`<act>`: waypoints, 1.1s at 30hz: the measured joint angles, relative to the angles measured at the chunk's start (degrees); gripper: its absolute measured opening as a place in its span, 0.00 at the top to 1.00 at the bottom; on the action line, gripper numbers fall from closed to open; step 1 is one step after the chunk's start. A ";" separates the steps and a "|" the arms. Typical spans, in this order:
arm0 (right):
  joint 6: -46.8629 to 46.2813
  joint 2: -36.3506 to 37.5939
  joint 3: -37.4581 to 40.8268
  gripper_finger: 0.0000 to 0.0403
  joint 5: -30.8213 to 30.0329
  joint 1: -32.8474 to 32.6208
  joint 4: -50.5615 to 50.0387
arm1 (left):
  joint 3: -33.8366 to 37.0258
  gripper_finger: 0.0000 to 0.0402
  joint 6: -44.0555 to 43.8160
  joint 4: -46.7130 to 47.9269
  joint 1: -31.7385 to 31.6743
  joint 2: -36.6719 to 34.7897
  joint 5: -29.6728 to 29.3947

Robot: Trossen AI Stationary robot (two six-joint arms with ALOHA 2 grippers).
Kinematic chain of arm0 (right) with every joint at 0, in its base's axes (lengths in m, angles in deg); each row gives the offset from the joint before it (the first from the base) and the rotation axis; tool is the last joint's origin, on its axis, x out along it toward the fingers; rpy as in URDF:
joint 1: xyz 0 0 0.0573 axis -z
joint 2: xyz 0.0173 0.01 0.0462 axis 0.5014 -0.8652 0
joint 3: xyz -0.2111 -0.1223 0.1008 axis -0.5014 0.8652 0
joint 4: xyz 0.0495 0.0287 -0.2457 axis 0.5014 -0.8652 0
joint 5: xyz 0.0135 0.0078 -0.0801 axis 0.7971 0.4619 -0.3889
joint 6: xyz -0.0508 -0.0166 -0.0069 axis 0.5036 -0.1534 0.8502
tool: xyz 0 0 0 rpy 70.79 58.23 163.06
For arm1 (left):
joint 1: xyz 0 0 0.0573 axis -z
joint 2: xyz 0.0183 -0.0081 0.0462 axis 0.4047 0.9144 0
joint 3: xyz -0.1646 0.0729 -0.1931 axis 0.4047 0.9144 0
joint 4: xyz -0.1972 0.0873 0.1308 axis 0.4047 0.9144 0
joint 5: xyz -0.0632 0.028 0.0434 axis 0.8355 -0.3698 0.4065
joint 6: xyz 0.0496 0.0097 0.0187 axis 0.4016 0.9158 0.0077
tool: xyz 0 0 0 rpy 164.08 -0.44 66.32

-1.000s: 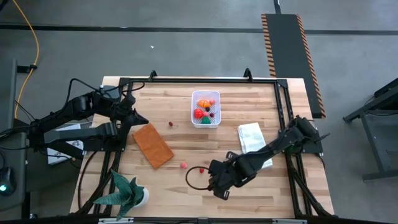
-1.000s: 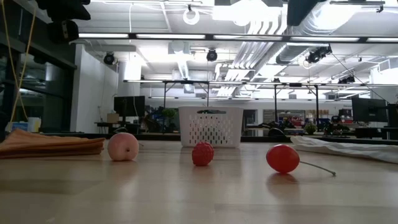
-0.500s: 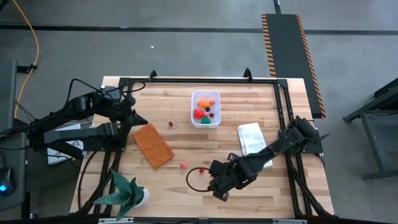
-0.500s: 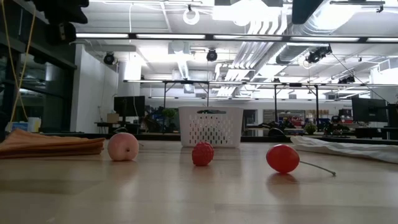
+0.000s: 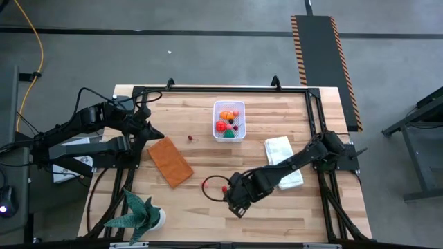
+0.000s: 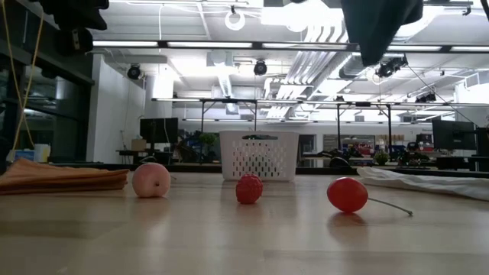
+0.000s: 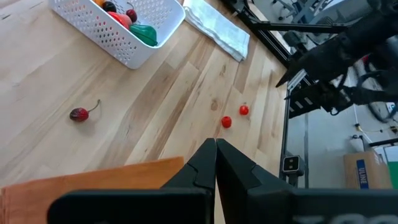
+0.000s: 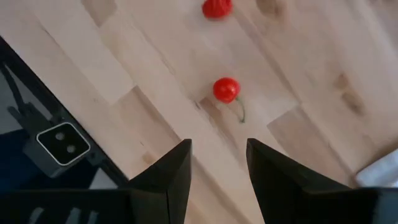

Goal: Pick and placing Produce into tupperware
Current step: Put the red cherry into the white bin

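High view: right gripper (image 5: pixel 229 196) hangs over the front-middle of the table (image 5: pixel 277 111), jaws partly open, holding nothing. A red cherry (image 8: pixel 226 89) lies on the wood just ahead of its fingers (image 8: pixel 168 177), a red berry (image 8: pixel 216 7) a bit beyond. Tub (image 5: pixel 228 121) sits at centre-back with several pieces inside. Left gripper (image 7: pixel 216 163) parked at the left edge, jaws closed, empty.

Right end effector (image 5: pixel 230 197) hovers beside a red cherry (image 5: pixel 224 188) on the table (image 5: pixel 277 111).
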 joint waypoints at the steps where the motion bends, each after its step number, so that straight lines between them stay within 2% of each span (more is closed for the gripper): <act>1: -1.00 -0.29 0.00 0.64 0.89 0.31 -0.09 | 0.00 1.00 0.00 0.15 0.00 0.01 -0.02; 9: -3.88 -1.75 0.02 0.64 3.75 2.38 -0.11 | 0.00 1.00 0.00 2.49 0.00 0.02 0.00; 15: 6.06 -1.75 0.02 0.64 -2.33 1.44 4.05 | -0.01 1.00 0.00 3.36 0.00 0.01 -0.62; 23: 12.79 -4.55 0.02 0.64 -1.84 0.16 1.11 | -0.02 1.00 -0.36 3.35 -0.02 0.01 -1.00; 28: 9.87 -7.55 0.04 0.64 2.61 0.66 0.95 | -0.02 1.00 -0.44 3.74 -0.02 0.00 -1.00; 33: 6.22 -9.21 0.04 0.64 2.98 0.81 0.92 | -0.02 1.00 -0.72 4.67 -0.02 0.00 -1.00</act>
